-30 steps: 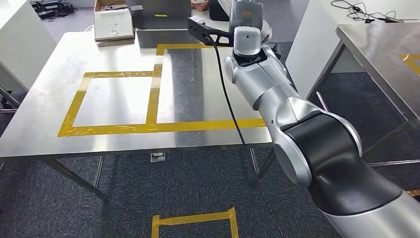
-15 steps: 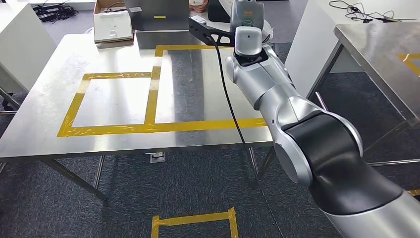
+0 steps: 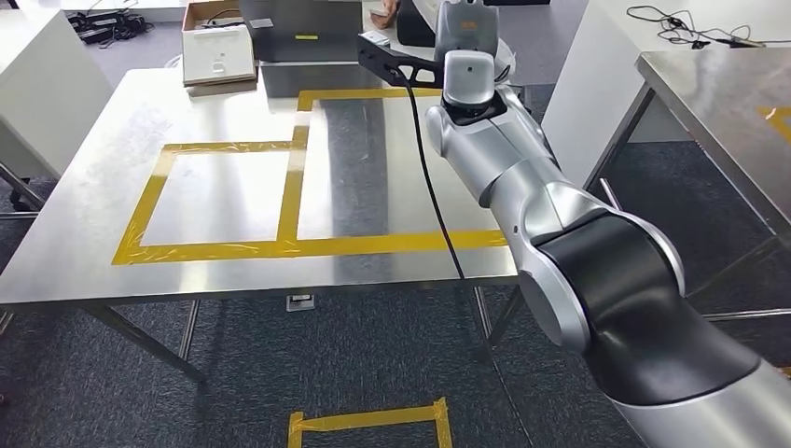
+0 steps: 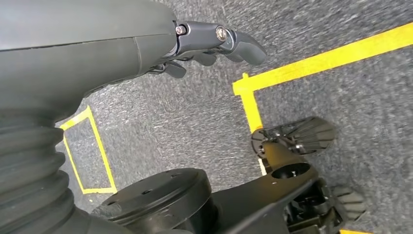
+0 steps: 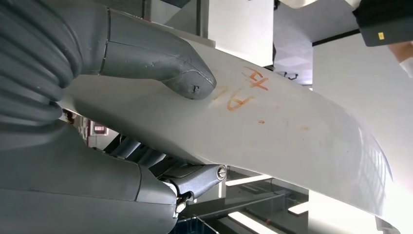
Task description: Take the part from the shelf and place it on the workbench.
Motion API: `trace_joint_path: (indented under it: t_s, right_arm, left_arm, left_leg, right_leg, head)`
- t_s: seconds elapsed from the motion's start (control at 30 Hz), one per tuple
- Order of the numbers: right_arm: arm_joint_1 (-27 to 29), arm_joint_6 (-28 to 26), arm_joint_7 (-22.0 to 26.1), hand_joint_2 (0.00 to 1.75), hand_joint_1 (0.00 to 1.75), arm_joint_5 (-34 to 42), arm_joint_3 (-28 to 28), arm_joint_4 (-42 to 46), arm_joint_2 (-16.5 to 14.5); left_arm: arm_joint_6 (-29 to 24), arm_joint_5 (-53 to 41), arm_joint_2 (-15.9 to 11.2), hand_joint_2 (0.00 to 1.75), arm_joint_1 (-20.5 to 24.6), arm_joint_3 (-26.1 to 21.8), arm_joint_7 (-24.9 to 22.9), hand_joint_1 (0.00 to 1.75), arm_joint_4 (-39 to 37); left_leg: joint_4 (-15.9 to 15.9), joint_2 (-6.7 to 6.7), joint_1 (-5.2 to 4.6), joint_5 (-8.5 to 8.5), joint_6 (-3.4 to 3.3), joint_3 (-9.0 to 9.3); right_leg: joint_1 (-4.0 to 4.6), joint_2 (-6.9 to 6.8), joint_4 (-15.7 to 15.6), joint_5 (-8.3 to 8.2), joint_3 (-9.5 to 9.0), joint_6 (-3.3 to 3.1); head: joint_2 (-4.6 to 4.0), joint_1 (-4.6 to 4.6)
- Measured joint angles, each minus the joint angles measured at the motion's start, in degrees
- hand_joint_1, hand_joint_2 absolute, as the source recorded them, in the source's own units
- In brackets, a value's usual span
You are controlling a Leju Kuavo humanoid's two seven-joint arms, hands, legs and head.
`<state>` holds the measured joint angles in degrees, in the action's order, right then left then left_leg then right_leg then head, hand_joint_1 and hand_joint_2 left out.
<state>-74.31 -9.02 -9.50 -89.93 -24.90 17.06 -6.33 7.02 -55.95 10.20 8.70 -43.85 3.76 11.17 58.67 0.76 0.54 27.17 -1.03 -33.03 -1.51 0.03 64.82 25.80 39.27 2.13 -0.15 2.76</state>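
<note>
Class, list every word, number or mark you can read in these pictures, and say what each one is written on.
Orange handwritten marks on the white part held by the right hand: too scrawled to read with certainty.
Small yellow label on the black object in the right wrist view: too small to read.
Yellow strip on the grey box at the workbench's far edge: too small to read.

The tabletop [image 3: 84, 224] stands in front of the robot, and tape [image 3: 289, 187] on it marks two fields side by side. At its far edge, a flat box [image 3: 219, 54] lies to the left and a metal box [image 3: 303, 28] is just beside it on the right. The right arm [image 3: 522, 177] reaches over the right part of the tabletop. A second table [image 3: 718, 93] stands well apart on the right. On the floor [image 3: 373, 364] in front of the tabletop lies a taped square [image 3: 368, 418].
</note>
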Motion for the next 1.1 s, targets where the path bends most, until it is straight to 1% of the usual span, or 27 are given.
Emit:
trace_joint_path:
  t_s: [0.03, 0.07, 0.13, 0.2, 0.23, 0.27, 0.33, 0.37, 0.4, 0.43, 0.47, 0.5, 0.53, 0.57, 0.67, 0.7, 0.73, 0.77, 0.83, 0.87, 0.9, 0.93, 0.97, 1.0, 1.03, 1.07, 1.1]
  right_arm:
    - [-0.1, 0.0, 0.0, 1.75, 1.75, 0.0, 0.0, 0.0, 0.0]
    - [-0.1, 0.0, 0.1, 1.75, 1.75, 0.0, 0.0, 0.0, 0.0]
    - [0.0, 0.0, 0.0, 1.75, 1.75, 0.0, 0.0, 0.0, 0.0]
    - [0.0, 0.0, 0.0, 1.75, 1.75, 0.0, 0.0, 0.0, 0.1]
    - [-0.1, 0.0, 0.0, 1.75, 1.75, 0.0, 0.0, 0.1, 0.1]
    - [-0.2, 0.0, 0.0, 1.75, 1.75, 0.0, 0.0, 0.1, 0.0]
    - [-0.1, 0.0, 0.1, 1.75, 1.75, 0.0, 0.0, 0.1, -0.1]
    - [0.0, 0.0, 0.1, 1.75, 1.75, 0.0, 0.0, 0.1, -0.1]
    - [0.1, 0.0, 0.1, 1.75, 1.75, 0.0, 0.0, 0.1, -0.1]
    - [0.2, 0.0, 0.2, 1.75, 1.75, 0.0, 0.0, 0.1, -0.1]
    - [0.3, 0.0, 0.2, 1.75, 1.75, 0.0, 0.0, 0.1, -0.1]
    - [0.3, 0.0, 0.2, 1.75, 1.75, 0.0, 0.0, 0.1, -0.1]
    - [0.2, 0.0, 0.2, 1.75, 1.75, 0.0, 0.0, 0.0, -0.1]
    - [0.2, 0.0, 0.2, 1.75, 1.75, 0.0, 0.0, 0.0, -0.2]
    - [0.2, 0.1, 0.2, 1.75, 1.75, 0.0, 0.0, 0.0, -0.2]
    - [0.2, 0.1, 0.2, 1.75, 1.75, 0.0, 0.0, 0.0, -0.2]
    - [0.2, 0.0, 0.2, 1.75, 1.75, 0.0, 0.0, 0.0, -0.2]
    - [0.1, 0.0, 0.2, 1.75, 1.75, 0.0, 0.0, 0.0, -0.1]
    - [0.2, -0.1, 0.4, 1.75, 1.75, 0.0, 0.0, -0.1, -0.1]
    - [0.4, -0.1, 0.6, 1.75, 1.75, 0.0, 0.0, -0.1, -0.1]
    - [0.7, -0.1, 0.8, 1.75, 1.75, 0.0, 0.0, -0.1, -0.1]
    - [0.9, 0.0, 1.1, 1.75, 1.75, 0.0, 0.0, -0.2, -0.1]
    - [1.0, 0.0, 1.3, 1.75, 1.75, 0.0, 0.0, -0.2, -0.1]
    - [1.0, 0.0, 1.7, 1.75, 1.75, 0.0, 0.0, -0.2, -0.1]
    - [1.0, 0.0, 2.0, 1.75, 1.75, 0.0, 0.0, -0.2, -0.1]
    - [0.9, 0.0, 2.3, 1.75, 1.75, 0.0, 0.0, -0.2, -0.1]
    - [0.8, 0.1, 2.6, 1.75, 1.75, 0.0, 0.0, -0.2, -0.1]
  left_arm:
    - [0.0, 0.0, 0.0, 1.75, 0.1, 0.0, 0.0, 0.00, 0.0]
    - [0.0, 0.0, 0.0, 1.75, 0.1, 0.0, 0.0, 0.00, 0.0]
    - [0.0, 0.0, 0.0, 1.75, 0.2, 0.0, 0.0, 0.00, 0.0]
    - [0.0, -0.1, 0.0, 1.75, 0.2, 0.0, 0.0, 0.00, 0.0]
    - [0.0, -0.1, 0.0, 1.75, 0.3, 0.0, 0.0, 0.00, 0.0]
    - [0.0, -0.1, 0.0, 1.75, 0.3, 0.0, 0.0, 0.00, 0.0]
    - [0.0, -0.1, 0.0, 1.75, 0.3, 0.0, 0.0, 0.00, 0.0]
    - [0.0, -0.1, 0.0, 1.75, 0.2, 0.0, 0.0, 0.00, 0.0]
    - [0.0, -0.1, 0.0, 1.75, 0.1, 0.0, 0.0, 0.00, 0.0]
    - [0.0, -0.1, 0.0, 1.75, 0.1, 0.0, 0.0, 0.00, 0.0]
    - [0.0, -0.1, 0.0, 1.75, 0.1, 0.0, 0.0, 0.00, 0.0]
    - [0.0, -0.1, 0.0, 1.75, 0.0, 0.0, 0.0, 0.00, 0.0]
    - [0.0, -0.1, 0.0, 1.75, 0.0, 0.0, 0.0, 0.00, 0.0]
    - [0.0, -0.1, 0.0, 1.75, 0.0, 0.0, 0.0, 0.00, -0.1]
    - [0.0, -0.1, 0.0, 1.75, 0.1, 0.0, -0.1, 0.00, -0.1]
    - [0.0, -0.1, 0.0, 1.75, 0.1, 0.0, -0.1, 0.00, -0.1]
    - [0.0, -0.1, 0.0, 1.75, 0.1, 0.0, -0.1, 0.00, -0.1]
    - [0.0, -0.1, 0.0, 1.75, 0.2, 0.0, -0.1, 0.00, -0.1]
    - [0.0, -0.1, 0.0, 1.75, 0.3, 0.0, 0.0, 0.00, -0.1]
    - [0.0, -0.1, 0.0, 1.75, 0.3, 0.0, 0.0, 0.00, -0.1]
    - [0.0, -0.1, 0.0, 1.75, 0.3, 0.0, 0.0, 0.00, -0.1]
    - [0.0, -0.1, 0.0, 1.75, 0.2, 0.0, 0.1, 0.00, -0.1]
    - [0.0, -0.1, 0.0, 1.75, 0.2, 0.0, 0.1, 0.00, -0.1]
    - [0.0, -0.2, 0.0, 1.75, 0.2, 0.0, 0.1, 0.00, -0.1]
    - [0.0, -0.3, 0.1, 1.75, 0.3, 0.0, 0.1, 0.00, -0.1]
    - [0.0, -0.4, 0.2, 1.75, 0.4, 0.0, 0.1, 0.00, -0.1]
    - [-0.1, -0.4, 0.3, 1.75, 0.5, 0.0, 0.2, 0.00, -0.1]
  left_leg:
    - [0.3, 0.03, -0.07, 0.48, 0.39, 0.14]
    - [0.5, 0.04, -0.14, 0.85, 0.79, 0.23]
    - [0.5, 0.06, -0.16, 1.20, 1.56, 0.42]
    - [0.7, -0.12, -0.05, 1.67, 2.27, 0.47]
    - [2.1, -0.25, -0.03, 2.27, 2.61, -0.17]
    - [4.8, -0.38, 0.01, 3.24, 2.90, -1.62]
    - [12.6, -0.47, 0.10, 5.48, 3.33, -6.32]
    - [15.6, -0.48, 0.15, 5.77, 3.43, -8.55]
    - [16.8, -0.48, 0.17, 5.01, 3.46, -9.94]
    - [15.5, -0.49, 0.18, 2.91, 3.42, -10.14]
    - [12.2, -0.52, 0.19, -0.10, 3.32, -9.35]
    - [8.4, -0.57, 0.16, -2.72, 3.19, -8.04]
    - [4.9, -0.60, 0.03, -4.61, 3.00, -6.65]
    - [2.4, -0.62, -0.08, -5.02, 2.64, -5.48]
    - [0.5, -0.47, -0.21, -3.34, 1.25, -4.15]
    - [0.4, -0.37, -0.14, -3.15, 0.84, -3.88]
    - [0.2, -0.28, -0.10, -2.92, 0.44, -3.46]
    - [0.1, -0.21, -0.05, -2.70, 0.09, -3.03]
    - [0.0, -0.11, -0.13, -2.18, -0.45, -2.38]
    - [0.0, -0.03, -0.25, -1.88, -0.63, -2.08]
    - [0.0, 0.09, -0.44, -1.55, -0.76, -1.70]
    - [0.0, 0.20, -0.67, -1.20, -0.84, -1.26]
    - [0.0, 0.29, -0.93, -0.84, -0.91, -0.75]
    - [0.0, 0.33, -1.16, -0.47, -0.95, -0.24]
    - [0.0, 0.34, -1.38, -0.15, -0.94, 0.16]
    - [0.0, 0.35, -1.46, 0.09, -0.85, 0.34]
    - [-0.1, 0.34, -1.43, 0.24, -0.66, 0.38]
  right_leg:
    - [0.12, -0.01, -3.1, -1.13, -1.41, -0.23]
    - [0.26, 0.00, -4.9, -1.39, -2.27, -0.51]
    - [0.55, 0.12, -5.5, -0.72, -2.66, -1.28]
    - [0.36, 0.16, -5.8, -0.45, -3.27, -2.06]
    - [0.17, 0.17, -6.0, -0.28, -3.74, -2.44]
    - [0.05, 0.14, -6.1, 0.00, -4.24, -2.75]
    - [0.03, 0.16, -6.2, 0.76, -5.05, -3.12]
    - [0.02, 0.18, -6.2, 1.22, -5.55, -3.13]
    - [0.01, 0.21, -6.2, 1.69, -6.13, -3.07]
    - [-0.04, 0.24, -6.2, 2.23, -6.85, -2.94]
    - [-0.11, 0.26, -6.2, 2.85, -7.68, -2.76]
    - [-0.17, 0.25, -6.2, 3.49, -8.36, -2.52]
    - [-0.08, 0.27, -6.2, 4.08, -9.00, -2.19]
    - [0.03, 0.30, -6.3, 4.47, -9.32, -1.87]
    - [0.26, 0.33, -6.5, 4.54, -9.64, -1.01]
    - [0.22, 0.28, -5.8, 4.46, -9.40, -0.80]
    - [0.18, 0.22, -4.2, 4.58, -8.62, -0.63]
    - [0.21, 0.19, -1.5, 5.19, -6.99, -0.51]
    - [0.45, 0.17, 5.9, 7.63, -1.97, -0.45]
    - [0.62, 0.18, 8.9, 8.58, 0.51, -0.53]
    - [0.79, 0.18, 10.1, 8.51, 2.17, -0.75]
    - [1.01, 0.19, 9.3, 7.12, 2.79, -1.12]
    - [1.29, 0.19, 6.6, 4.60, 2.47, -1.69]
    - [1.69, 0.19, 2.6, 1.44, 1.42, -2.44]
    - [2.09, 0.16, -1.1, -0.71, 0.32, -3.26]
    - [2.42, 0.12, -4.1, -1.93, -0.67, -3.83]
    - [2.67, 0.09, -5.9, -2.48, -1.29, -4.17]
  head:
    - [0.00, -0.02]
    - [0.00, -0.02]
    - [0.00, 0.01]
    - [0.00, -0.05]
    - [0.00, -0.18]
    - [0.00, -0.29]
    - [0.00, -0.44]
    - [0.00, -0.43]
    - [0.00, -0.42]
    - [0.00, -0.43]
    - [0.00, -0.42]
    - [0.00, -0.40]
    - [0.00, -0.47]
    - [0.00, -0.57]
    - [0.00, -0.69]
    - [0.00, -0.59]
    - [0.00, -0.54]
    - [0.00, -0.47]
    - [0.00, -0.38]
    - [0.00, -0.35]
    - [0.00, -0.32]
    - [0.00, -0.29]
    - [0.00, -0.26]
    - [0.00, -0.26]
    - [0.00, -0.36]
    - [0.00, -0.41]
    - [0.00, -0.48]
